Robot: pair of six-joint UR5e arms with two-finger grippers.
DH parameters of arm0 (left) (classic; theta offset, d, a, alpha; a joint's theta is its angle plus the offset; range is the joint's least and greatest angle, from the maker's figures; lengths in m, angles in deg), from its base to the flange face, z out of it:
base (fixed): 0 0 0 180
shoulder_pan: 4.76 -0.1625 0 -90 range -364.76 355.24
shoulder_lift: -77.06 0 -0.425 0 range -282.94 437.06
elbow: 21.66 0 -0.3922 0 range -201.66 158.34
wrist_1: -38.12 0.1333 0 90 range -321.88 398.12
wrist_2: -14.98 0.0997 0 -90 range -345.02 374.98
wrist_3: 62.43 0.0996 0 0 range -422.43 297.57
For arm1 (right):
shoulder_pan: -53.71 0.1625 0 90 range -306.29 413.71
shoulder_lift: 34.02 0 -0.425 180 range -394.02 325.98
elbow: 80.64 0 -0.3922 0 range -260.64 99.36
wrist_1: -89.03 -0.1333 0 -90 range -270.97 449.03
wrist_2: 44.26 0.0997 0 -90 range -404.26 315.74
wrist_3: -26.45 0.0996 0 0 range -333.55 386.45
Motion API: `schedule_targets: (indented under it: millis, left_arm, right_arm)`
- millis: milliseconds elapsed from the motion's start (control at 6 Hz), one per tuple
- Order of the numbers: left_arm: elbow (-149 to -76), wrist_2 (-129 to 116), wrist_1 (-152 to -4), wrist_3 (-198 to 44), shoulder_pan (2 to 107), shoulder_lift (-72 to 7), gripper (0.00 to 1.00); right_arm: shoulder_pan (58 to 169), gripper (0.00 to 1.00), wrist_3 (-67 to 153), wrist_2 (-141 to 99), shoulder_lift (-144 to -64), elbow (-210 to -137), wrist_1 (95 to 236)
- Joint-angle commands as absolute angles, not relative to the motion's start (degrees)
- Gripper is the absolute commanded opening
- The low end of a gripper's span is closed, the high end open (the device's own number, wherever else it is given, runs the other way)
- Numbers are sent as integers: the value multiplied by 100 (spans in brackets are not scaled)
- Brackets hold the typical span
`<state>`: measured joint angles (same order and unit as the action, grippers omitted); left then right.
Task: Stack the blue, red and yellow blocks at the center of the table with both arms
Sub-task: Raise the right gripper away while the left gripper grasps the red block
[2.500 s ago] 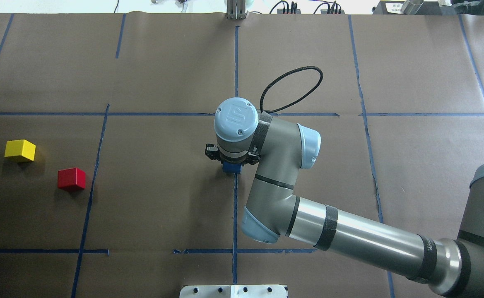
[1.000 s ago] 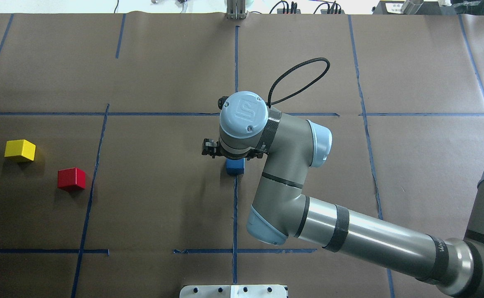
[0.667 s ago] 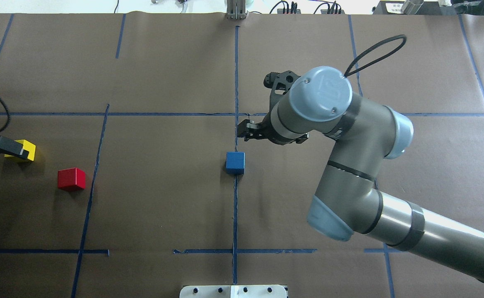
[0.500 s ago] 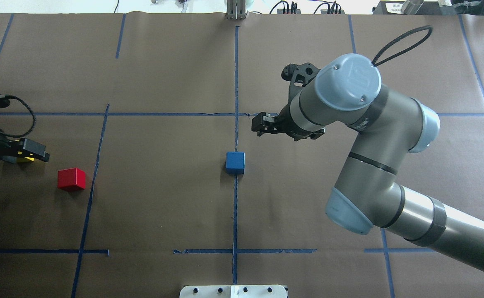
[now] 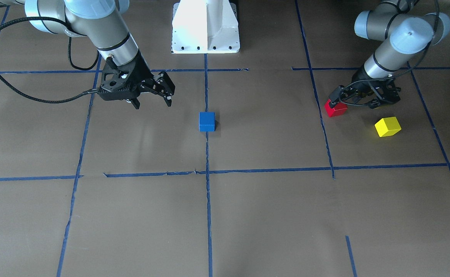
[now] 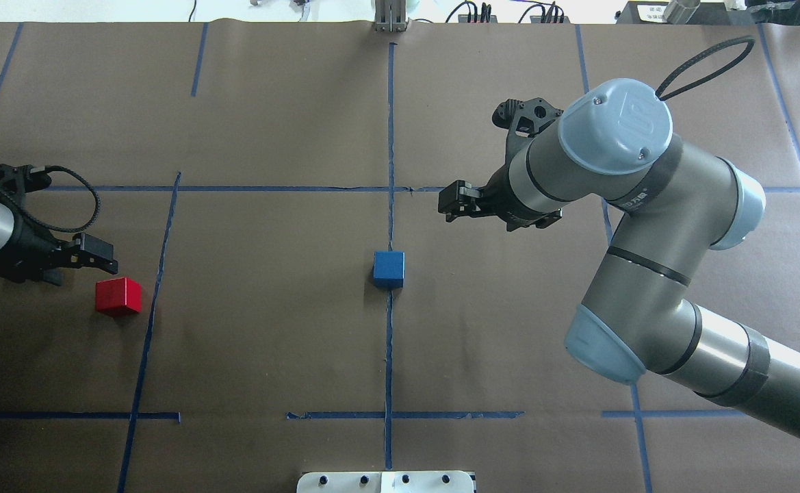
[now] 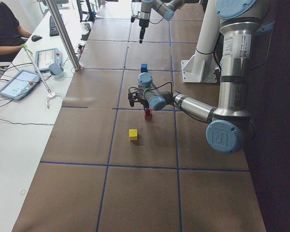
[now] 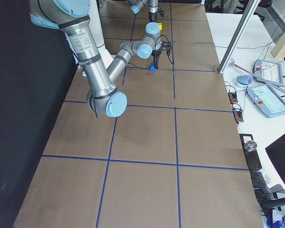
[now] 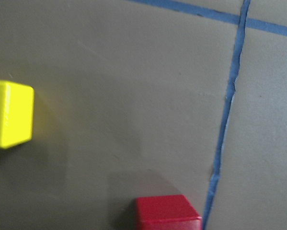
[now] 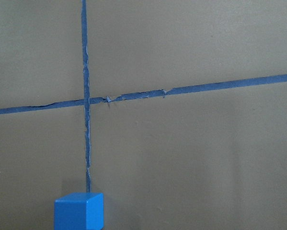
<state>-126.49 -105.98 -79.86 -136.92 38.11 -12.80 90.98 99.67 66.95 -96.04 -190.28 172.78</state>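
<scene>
The blue block (image 6: 389, 268) stands alone at the table's centre, on a tape line; it also shows in the front view (image 5: 207, 121) and at the bottom of the right wrist view (image 10: 79, 211). My right gripper (image 5: 151, 100) is open and empty, raised, to the robot's right of it. The red block (image 6: 118, 296) and yellow block (image 5: 387, 126) sit on the robot's left side. My left gripper (image 5: 362, 100) is open and hovers between them, one finger over the red block (image 5: 335, 109). The arm hides the yellow block in the overhead view. Both show in the left wrist view: yellow (image 9: 9, 120), red (image 9: 167, 213).
Brown paper with blue tape grid lines covers the table. The white robot base (image 5: 205, 27) is at the robot's edge. In the exterior left view a side bench with tablets (image 7: 19, 82), a metal pole (image 7: 65, 36) and a seated person (image 7: 2, 29) lies beyond the far edge.
My right gripper let go of the blue block at the centre, rose and drew back to the right. My left arm came in from the left, over the yellow block, toward the red one.
</scene>
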Motion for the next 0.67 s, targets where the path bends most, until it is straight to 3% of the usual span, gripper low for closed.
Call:
schedule_targets:
  millis: [0,333,500]
  left_arm:
    - [-12608,-10359,-7974,-13802,3576,-1233,100]
    - [-12573,-10359,-7974,-13801,3559,-1232,100]
    - [-12520,-10350,-7974,-13793,3550,-1232,84]
  right_arm:
    - [9088,100,9975,6666,-9651,-19033,17270]
    - [9080,100,10045,6666,-9634,-19033,17270]
    - [9097,100,10045,6666,-9634,-19024,17270]
